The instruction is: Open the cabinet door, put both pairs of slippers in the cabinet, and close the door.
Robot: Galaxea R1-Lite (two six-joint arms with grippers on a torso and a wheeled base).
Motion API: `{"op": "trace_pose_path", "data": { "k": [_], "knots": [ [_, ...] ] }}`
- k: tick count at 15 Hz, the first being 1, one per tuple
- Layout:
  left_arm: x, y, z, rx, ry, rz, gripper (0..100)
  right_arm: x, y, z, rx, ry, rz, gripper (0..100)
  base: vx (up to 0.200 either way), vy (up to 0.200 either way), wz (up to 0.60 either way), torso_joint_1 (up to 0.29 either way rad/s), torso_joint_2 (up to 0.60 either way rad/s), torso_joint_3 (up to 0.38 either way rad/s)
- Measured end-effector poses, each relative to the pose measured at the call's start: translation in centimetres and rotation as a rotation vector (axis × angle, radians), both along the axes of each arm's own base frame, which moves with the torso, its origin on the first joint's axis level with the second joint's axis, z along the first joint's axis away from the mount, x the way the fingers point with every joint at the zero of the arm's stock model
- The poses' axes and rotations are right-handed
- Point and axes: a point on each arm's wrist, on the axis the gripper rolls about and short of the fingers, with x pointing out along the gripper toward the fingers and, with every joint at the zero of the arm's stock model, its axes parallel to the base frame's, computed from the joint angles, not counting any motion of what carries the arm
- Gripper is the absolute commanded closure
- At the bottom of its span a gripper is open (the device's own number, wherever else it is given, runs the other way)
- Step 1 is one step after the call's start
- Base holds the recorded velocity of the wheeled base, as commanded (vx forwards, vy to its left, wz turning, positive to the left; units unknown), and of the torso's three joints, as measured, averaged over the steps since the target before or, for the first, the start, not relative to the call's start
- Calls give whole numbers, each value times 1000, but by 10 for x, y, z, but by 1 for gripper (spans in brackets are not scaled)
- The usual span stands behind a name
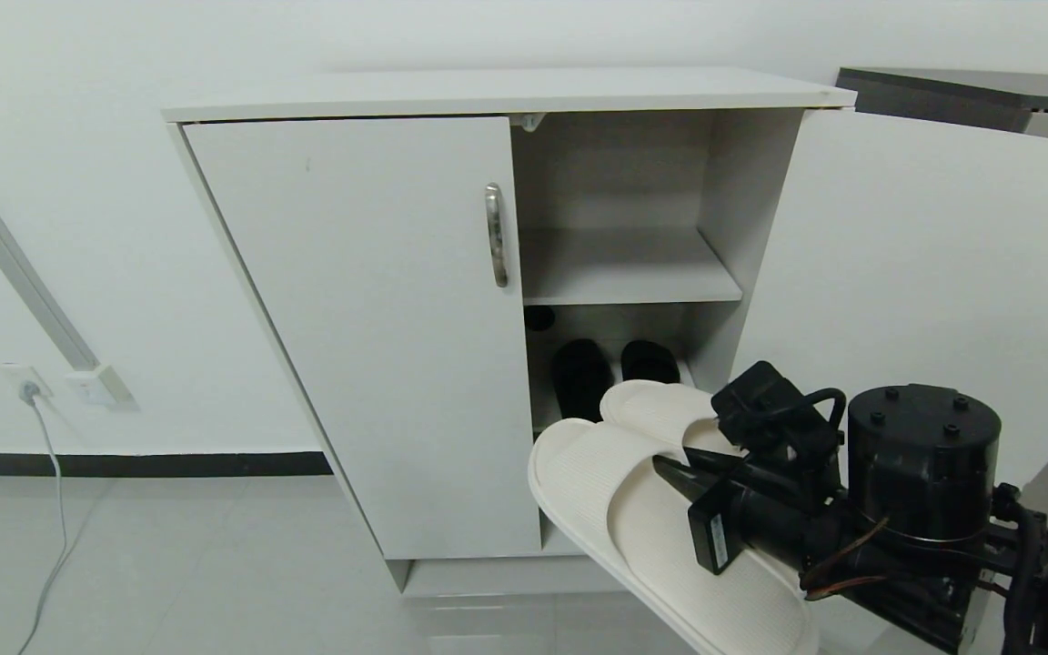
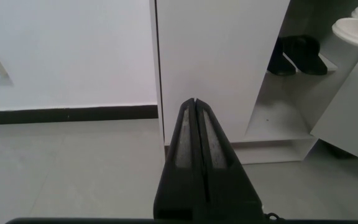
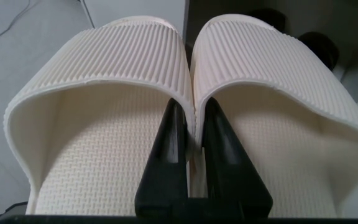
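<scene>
**A:** R jaws, what've they got?

**B:** Clamped on the white slippers (image 3: 123, 74). One side of the jaws sits inside each, w/ the two inner walls pinched together betw. them. Pair's off the floor, side by side.

**A:** L jaws?

**B:** Pressed shut, nothing in them, low down facing the closed left door (image 2: 222, 56).

**A:** Which way's the pair pointing?

**B:** Long axis runs straight out from the R jaws, toes first, at the open side of the cabinet (image 1: 506, 91). Right door (image 1: 924, 255) stands wide. Toes are just short of the opening, about level w/ the shelf where the black slippers (image 1: 581, 375) sit.

**A:** So R arm's nearer.

**B:** By far. Next move's prob. a straight push fwd. The black pair takes up that shelf, so I'd guess the bare shelf (image 1: 624, 268) above, or the bottom one.
</scene>
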Motion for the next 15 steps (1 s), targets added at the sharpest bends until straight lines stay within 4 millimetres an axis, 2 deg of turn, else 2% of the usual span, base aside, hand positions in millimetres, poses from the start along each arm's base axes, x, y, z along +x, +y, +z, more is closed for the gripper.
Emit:
{"op": "trace_pose_path", "data": {
  "k": [8, 10, 12, 15],
  "knots": [
    [0, 0, 0, 0, 0, 0, 100, 4, 6, -1, 1, -17, -49, 100, 0, 0, 0, 0, 0, 0],
    [0, 0, 0, 0, 0, 1, 100, 8, 18, 2, 14, -36, -197, 100, 0, 0, 0, 0, 0, 0],
    [0, 0, 0, 0, 0, 1, 100, 11, 39, 6, 68, -27, -355, 100, 0, 0, 0, 0, 0, 0],
    [0, 0, 0, 0, 0, 1, 100, 12, 61, 9, 51, 57, -470, 100, 0, 0, 0, 0, 0, 0]
  ]
}}
